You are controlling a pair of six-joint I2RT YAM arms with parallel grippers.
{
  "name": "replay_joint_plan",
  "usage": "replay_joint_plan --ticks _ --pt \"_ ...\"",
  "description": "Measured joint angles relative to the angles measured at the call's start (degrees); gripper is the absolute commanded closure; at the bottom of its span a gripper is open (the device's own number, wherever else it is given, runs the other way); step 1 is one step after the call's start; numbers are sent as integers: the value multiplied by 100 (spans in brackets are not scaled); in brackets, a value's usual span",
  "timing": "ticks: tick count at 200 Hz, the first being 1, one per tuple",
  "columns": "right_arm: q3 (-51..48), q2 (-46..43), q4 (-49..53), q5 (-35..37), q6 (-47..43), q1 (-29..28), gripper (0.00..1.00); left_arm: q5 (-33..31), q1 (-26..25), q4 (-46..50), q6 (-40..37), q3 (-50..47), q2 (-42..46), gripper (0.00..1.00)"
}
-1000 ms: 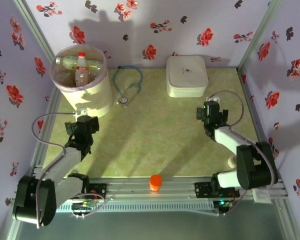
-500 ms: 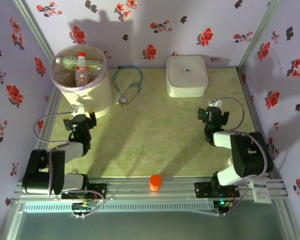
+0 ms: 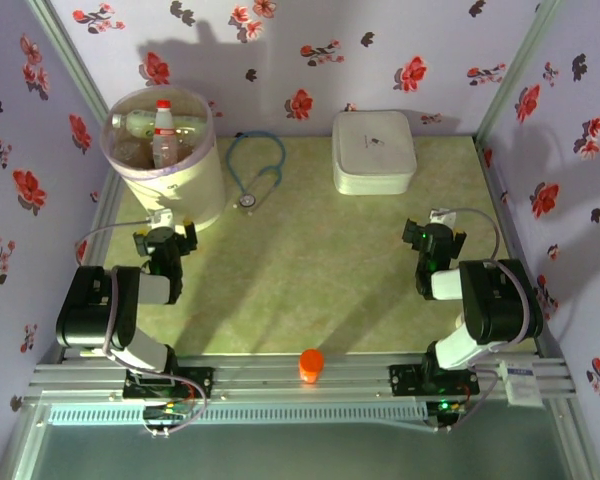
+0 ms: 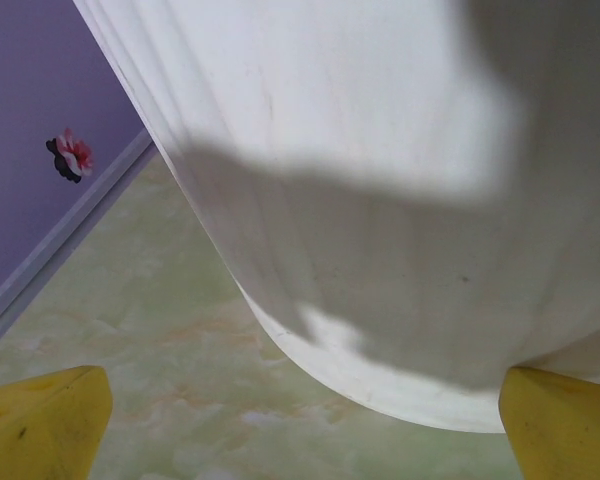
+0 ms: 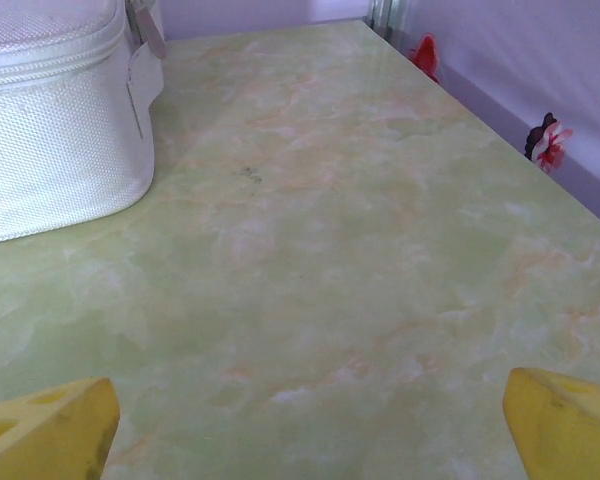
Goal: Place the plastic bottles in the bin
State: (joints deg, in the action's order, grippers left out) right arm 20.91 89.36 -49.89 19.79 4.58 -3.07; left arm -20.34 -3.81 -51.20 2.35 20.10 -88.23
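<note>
The cream-white bin [image 3: 170, 170] with a lilac bag round its rim stands at the back left. Plastic bottles [image 3: 162, 135] lie inside it, one with a red cap and red label on top. My left gripper [image 3: 164, 240] sits low on the table just in front of the bin, open and empty; the bin wall [image 4: 380, 200] looms close between its yellow fingertips [image 4: 45, 425]. My right gripper [image 3: 436, 238] rests low at the right side, open and empty, with bare table between its yellow fingertips [image 5: 50, 430].
A flat white zipped box [image 3: 373, 152] sits at the back centre-right, its corner [image 5: 50, 130] near the right gripper. A teal stethoscope [image 3: 255, 170] lies between bin and box. An orange knob [image 3: 311, 365] stands on the front rail. Floral walls close in three sides.
Both arms have lowered their grippers a little. Both stay open. The bottles and bin have not moved.
</note>
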Motion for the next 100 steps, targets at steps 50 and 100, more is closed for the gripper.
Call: replay_joint_plan --ticks 50,100 --pt "0 0 -2 -15 0 0 1 50 24 -20 0 0 -11 0" --pt "0 0 -2 -17 9 4 1 52 24 -20 0 0 -11 0"
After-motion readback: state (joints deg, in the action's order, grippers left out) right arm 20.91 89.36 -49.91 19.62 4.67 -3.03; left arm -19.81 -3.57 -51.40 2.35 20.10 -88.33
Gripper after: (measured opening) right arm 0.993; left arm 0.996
